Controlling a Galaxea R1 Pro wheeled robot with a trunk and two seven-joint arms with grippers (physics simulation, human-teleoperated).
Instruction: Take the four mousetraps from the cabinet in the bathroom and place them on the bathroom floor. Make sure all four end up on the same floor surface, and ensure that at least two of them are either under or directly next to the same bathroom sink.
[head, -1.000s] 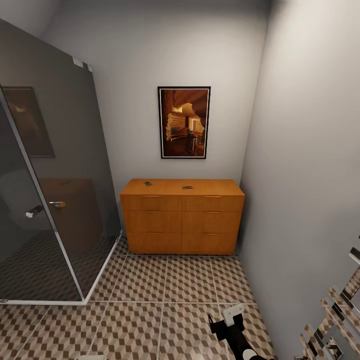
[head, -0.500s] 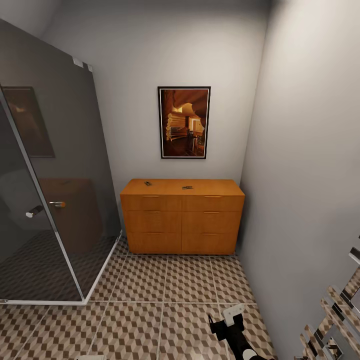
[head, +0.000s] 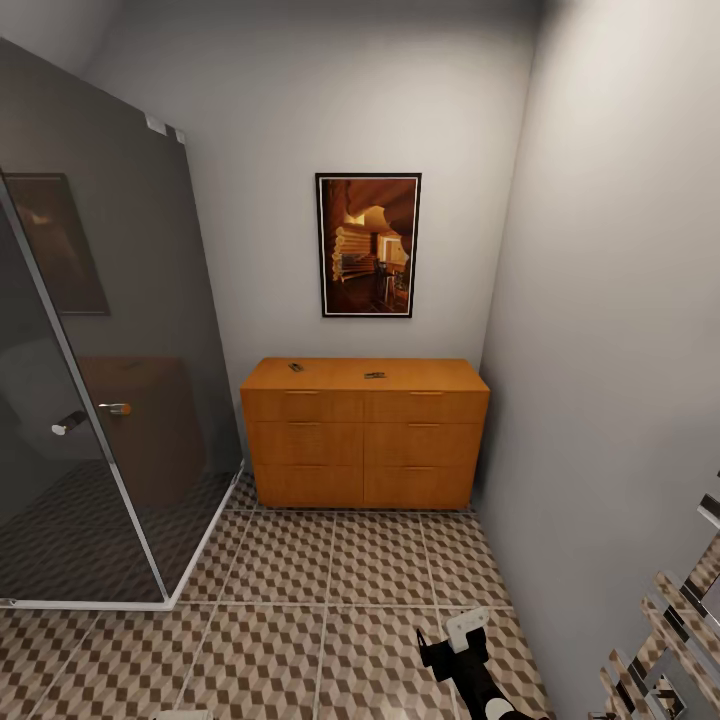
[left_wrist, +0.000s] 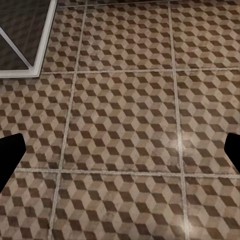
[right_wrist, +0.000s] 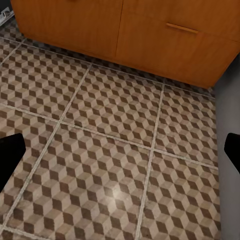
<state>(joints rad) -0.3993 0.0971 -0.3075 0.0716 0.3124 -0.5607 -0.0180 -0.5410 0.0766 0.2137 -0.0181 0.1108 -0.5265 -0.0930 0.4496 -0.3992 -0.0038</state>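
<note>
Mousetraps: two small dark shapes, one (head: 297, 367) and another (head: 375, 376), flat atop cabinet (head: 364, 432) against far wall; long axes unreadable. Right gripper (head: 462, 632) low over bathroom floor (head: 300, 580), pointing cabinetward, jaws wide; left jaws also spread.

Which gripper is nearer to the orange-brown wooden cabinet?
Right. The right gripper points toward the orange-brown wooden cabinet; the left gripper faces floor tiles, farther back.

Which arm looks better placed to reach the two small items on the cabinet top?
Probably the right. Its end effector sits ahead, facing the cabinet, whose drawers show in its wrist view, so the nearer mousetrap suits it. The left wrist view faces the bathroom floor.
</note>
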